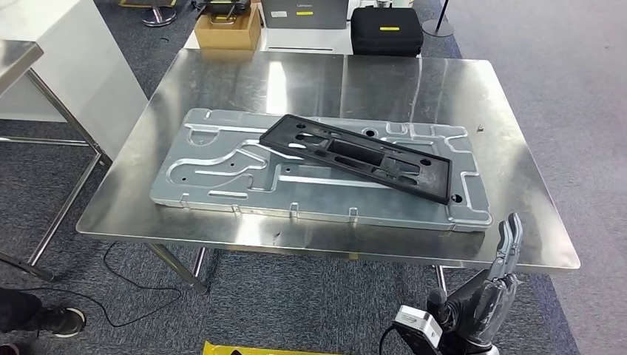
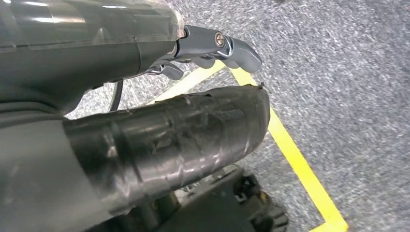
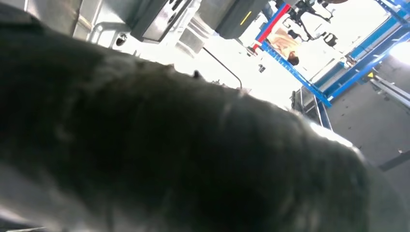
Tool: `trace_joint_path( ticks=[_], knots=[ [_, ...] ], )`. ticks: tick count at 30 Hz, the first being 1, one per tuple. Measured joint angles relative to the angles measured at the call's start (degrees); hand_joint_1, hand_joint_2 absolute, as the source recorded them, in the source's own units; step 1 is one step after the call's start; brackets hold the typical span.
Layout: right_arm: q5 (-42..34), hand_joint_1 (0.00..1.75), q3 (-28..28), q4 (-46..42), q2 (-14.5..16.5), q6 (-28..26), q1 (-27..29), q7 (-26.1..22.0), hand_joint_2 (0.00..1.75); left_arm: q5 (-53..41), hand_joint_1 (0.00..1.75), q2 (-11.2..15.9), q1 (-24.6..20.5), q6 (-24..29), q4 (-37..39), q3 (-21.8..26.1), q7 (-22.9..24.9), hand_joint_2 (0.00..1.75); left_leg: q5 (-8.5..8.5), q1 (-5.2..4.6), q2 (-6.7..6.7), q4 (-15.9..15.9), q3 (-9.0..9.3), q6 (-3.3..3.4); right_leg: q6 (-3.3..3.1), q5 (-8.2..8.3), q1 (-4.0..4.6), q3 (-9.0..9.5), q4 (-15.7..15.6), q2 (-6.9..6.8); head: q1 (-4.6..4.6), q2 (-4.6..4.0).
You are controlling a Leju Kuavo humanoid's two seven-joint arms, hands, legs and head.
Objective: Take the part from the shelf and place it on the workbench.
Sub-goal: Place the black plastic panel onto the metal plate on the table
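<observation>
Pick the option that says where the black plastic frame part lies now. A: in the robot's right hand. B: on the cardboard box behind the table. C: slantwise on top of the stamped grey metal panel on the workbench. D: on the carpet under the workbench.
C: in the head view the black frame part lies diagonally across the grey metal panel on the steel workbench, while the right hand sits below the table edge, holding nothing.

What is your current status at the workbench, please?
Right hand empty at the workbench edge. Left hand empty over the floor. Black part lying on the grey panel. Nothing obstructing.
</observation>
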Motion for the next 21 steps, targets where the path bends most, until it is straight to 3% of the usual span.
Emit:
trace_joint_path(
  ticks=[2,3,6,7,8,9,12,13,17,19,21],
  knots=[
    [-0.66,0.0,-0.04,-0.28,0.09,0.0,0.3,-0.25,0.0,0.01,0.0,0.03,0.08,0.0,0.0,0.04,0.0,0.0,0.75,0.16,0.16,-0.41,-0.11,0.78,0.61,-0.45,-0.17,-0.26,0.5,0.1,0.02,0.0],
    [-0.9,0.0,-0.07,-0.47,0.1,0.0,0.46,-0.4,0.0,0.02,0.0,0.03,0.06,-0.01,0.0,0.05,-0.01,0.0,1.18,0.26,0.27,-0.65,-0.29,1.23,0.82,-1.8,-0.21,-0.87,1.96,0.15,0.04,0.0],
    [-1.3,0.0,-0.17,-0.75,0.12,0.0,0.95,-0.64,0.0,0.01,0.0,0.03,0.07,-0.05,0.0,0.12,-0.04,0.0,2.13,0.18,0.57,-0.68,-1.45,1.96,1.26,-8.48,-0.3,-4.6,11.9,0.19,0.09,0.0],
    [-1.39,0.0,-0.22,-0.76,0.12,0.0,1.14,-0.66,0.0,0.02,0.0,0.04,0.11,-0.08,0.0,0.15,-0.04,0.0,2.36,0.12,0.64,-0.57,-1.88,1.99,1.36,-9.68,-0.31,-5.39,14.66,0.19,0.09,0.0],
    [-1.48,0.0,-0.28,-0.77,0.12,0.0,1.31,-0.66,0.0,0.03,0.0,0.05,0.14,-0.12,0.0,0.19,-0.04,0.0,2.54,0.08,0.69,-0.44,-2.26,1.96,1.39,-9.77,-0.32,-5.23,15.55,0.18,0.08,0.0],
    [-1.56,0.0,-0.34,-0.79,0.12,0.0,1.45,-0.67,0.0,0.04,0.0,0.05,0.16,-0.14,0.0,0.21,-0.04,0.0,2.68,0.07,0.71,-0.27,-2.57,1.89,1.35,-8.78,-0.32,-3.84,14.03,0.18,0.09,0.0],
    [-1.72,0.0,-0.51,-1.0,0.12,0.0,1.59,-0.67,0.0,0.08,0.0,0.03,0.16,-0.15,0.0,0.26,-0.11,0.0,2.89,-0.1,0.68,0.36,-3.19,1.49,0.77,-4.92,-0.18,3.21,2.73,0.2,0.08,0.0],
    [-1.82,0.0,-0.55,-1.08,0.13,0.0,1.66,-0.66,0.0,0.1,0.0,0.02,0.14,-0.14,0.0,0.29,-0.15,0.0,3.01,-0.18,0.68,0.51,-3.37,1.22,0.49,-4.51,-0.05,4.37,0.45,0.2,0.06,0.0],
    [-2.37,0.0,-0.76,-1.24,0.14,0.0,2.27,-0.57,0.0,0.17,0.0,0.03,0.14,-0.04,0.0,0.64,-0.34,0.0,3.02,-0.1,0.62,0.94,-3.99,-0.12,-0.86,-3.59,0.06,4.27,-1.0,0.13,0.02,0.0],
    [-2.55,0.0,-0.77,-1.28,0.17,0.0,2.43,-0.46,0.0,0.22,0.0,0.04,0.2,-0.02,0.0,0.91,-0.49,0.0,-0.01,0.02,0.5,4.38,-5.41,-0.62,-1.6,-2.85,-0.18,3.77,-1.35,-0.02,-0.08,0.0],
    [-2.73,0.0,-0.77,-1.3,0.22,0.0,2.72,-0.36,0.0,0.25,0.0,0.04,0.28,0.0,0.0,1.1,-0.64,0.0,-4.5,0.16,0.46,11.36,-7.93,-1.02,-1.94,-2.33,-0.09,2.95,-1.26,-0.17,-0.17,0.0]
  ],
)
